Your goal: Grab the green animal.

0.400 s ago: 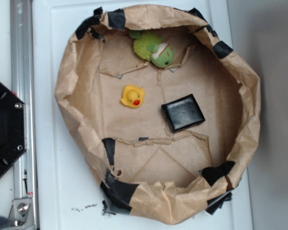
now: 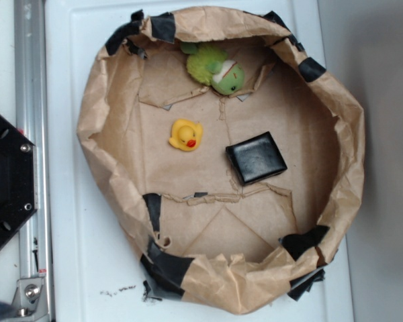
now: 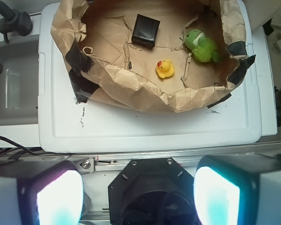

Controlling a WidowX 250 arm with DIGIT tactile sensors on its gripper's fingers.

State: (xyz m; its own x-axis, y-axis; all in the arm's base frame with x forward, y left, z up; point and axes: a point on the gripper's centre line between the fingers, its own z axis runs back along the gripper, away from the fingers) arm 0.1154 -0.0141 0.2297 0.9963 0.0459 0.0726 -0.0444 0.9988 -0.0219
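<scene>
Green animal (image 2: 215,68): one, lying against the far wall of my paper basin (image 2: 352,134), tucked under its crumpled rim.
Risk: my fingers may catch the paper wall, or slide off the fuzz.
Duck (image 2: 186,135): one, nearby decoy.
Black pad (image 2: 256,157): one.
Hand (image 3: 138,194): spread open, empty, well back over the desk (image 3: 145,126).
</scene>
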